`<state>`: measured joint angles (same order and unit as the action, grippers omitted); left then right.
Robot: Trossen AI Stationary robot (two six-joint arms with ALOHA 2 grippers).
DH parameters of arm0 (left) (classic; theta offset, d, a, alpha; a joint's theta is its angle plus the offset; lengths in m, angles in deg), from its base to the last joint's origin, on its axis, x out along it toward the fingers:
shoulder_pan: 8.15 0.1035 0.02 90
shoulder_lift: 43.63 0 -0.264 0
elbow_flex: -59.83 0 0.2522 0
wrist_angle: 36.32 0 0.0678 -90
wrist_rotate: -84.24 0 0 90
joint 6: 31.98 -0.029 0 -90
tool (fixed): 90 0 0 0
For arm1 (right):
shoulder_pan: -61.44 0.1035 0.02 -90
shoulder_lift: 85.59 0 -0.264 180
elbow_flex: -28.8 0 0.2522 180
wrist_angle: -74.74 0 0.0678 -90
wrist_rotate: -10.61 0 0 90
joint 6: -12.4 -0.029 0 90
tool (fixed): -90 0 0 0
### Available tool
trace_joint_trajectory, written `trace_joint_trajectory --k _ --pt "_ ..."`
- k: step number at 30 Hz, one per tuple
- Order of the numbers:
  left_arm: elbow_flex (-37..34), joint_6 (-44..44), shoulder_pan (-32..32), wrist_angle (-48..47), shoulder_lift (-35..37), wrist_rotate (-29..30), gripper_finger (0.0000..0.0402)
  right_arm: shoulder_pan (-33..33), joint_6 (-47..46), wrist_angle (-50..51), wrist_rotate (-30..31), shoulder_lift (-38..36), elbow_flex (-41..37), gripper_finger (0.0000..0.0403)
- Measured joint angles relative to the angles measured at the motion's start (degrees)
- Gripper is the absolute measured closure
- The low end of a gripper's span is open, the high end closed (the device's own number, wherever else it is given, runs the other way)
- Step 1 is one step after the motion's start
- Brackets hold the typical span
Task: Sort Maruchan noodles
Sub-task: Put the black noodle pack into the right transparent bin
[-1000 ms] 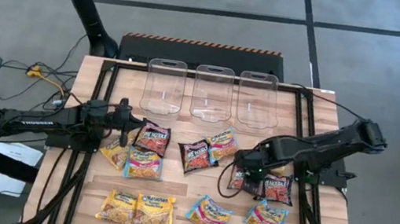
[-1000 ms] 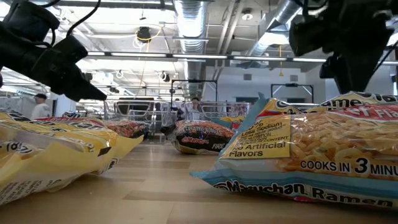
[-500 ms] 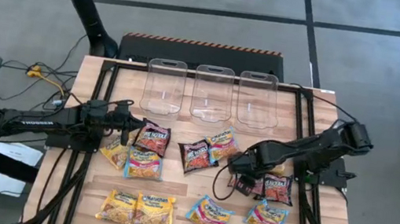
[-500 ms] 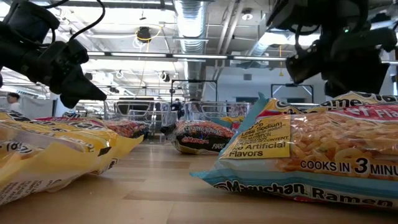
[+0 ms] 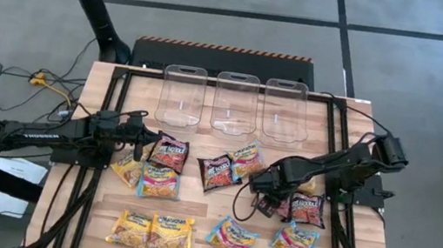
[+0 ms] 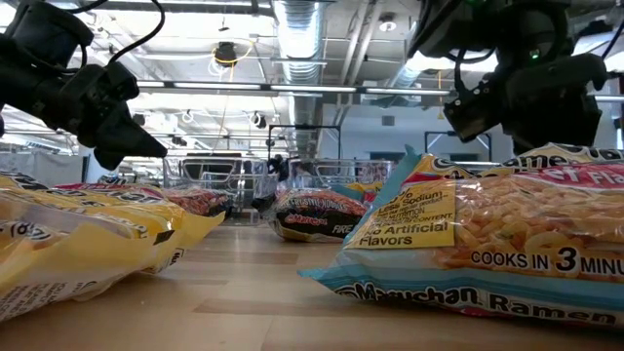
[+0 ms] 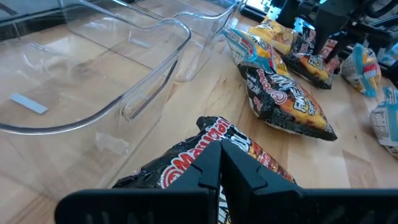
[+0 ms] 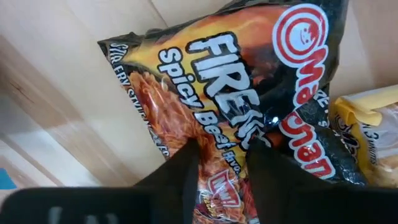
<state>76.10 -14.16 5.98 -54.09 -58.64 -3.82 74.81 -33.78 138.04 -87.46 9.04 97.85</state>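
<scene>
Maruchan noodle packets in yellow-orange, dark and blue-pink lie flat across the table's middle and near part. My right gripper (image 5: 265, 203) points straight down onto a dark Fire Spicy Beef packet (image 8: 249, 81) right of centre, and its fingers are closing on the wrapper. A second dark packet (image 5: 308, 209) lies just to its right. My left gripper (image 5: 142, 140) is shut and hovers nearly level over another dark packet (image 7: 186, 168) at the left, touching nothing. My right gripper comes at the dark packet from above, fingers pointing down. Both fingertips (image 8: 186, 158) rest on its printed face, with no wrapper caught between them yet. The packet still lies flat on the table.
Three clear plastic bins (image 5: 236, 102) stand in a row at the table's far edge. A yellow packet (image 8: 367, 115) lies against the one under my right gripper. More packets lie near the front edge (image 5: 153, 231) and at centre (image 5: 217, 172). Black frame rails run along both table sides.
My right gripper has come down onto the dark packet, shifting a little toward the table's left and rolling at the wrist. My left gripper has rolled slightly where it hangs. No packet has moved.
</scene>
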Motion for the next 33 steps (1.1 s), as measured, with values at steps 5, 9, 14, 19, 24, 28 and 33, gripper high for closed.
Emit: trace_joint_trajectory --k 5,9,14,19,24,28,33 --pt "0.0 0.0 0.0 0.0 0.0 0.26 0.0401 0.0 -0.84 -0.45 -0.17 -0.1 -0.02 0.0317" --pt "0.0 1.22 0.0 0.0 0.0 -0.01 0.0402 -0.04 -1.0 -0.44 -1.3 -0.01 0.0 0.034" --pt "0.01 3.65 0.0 0.0 0.0 0.11 0.0402 -0.02 0.08 0.83 -2.14 0.28 2.25 0.0374" --pt "-0.01 3.67 0.0 0.0 0.0 0.15 0.0401 0.2 3.02 3.0 -1.82 0.58 6.2 0.0397" --pt "-0.01 3.67 0.0 0.0 0.0 0.26 0.0402 0.31 3.1 4.22 -1.81 0.53 8.57 0.0399" --pt "0.01 3.33 0.0 0.0 0.0 0.27 0.0401 0.9 3.14 6.46 -1.81 0.44 10.38 0.04" --pt "-0.01 2.27 0.0 0.0 0.0 0.26 0.0401 1.64 3.12 10.7 -1.8 0.37 13.48 0.04"
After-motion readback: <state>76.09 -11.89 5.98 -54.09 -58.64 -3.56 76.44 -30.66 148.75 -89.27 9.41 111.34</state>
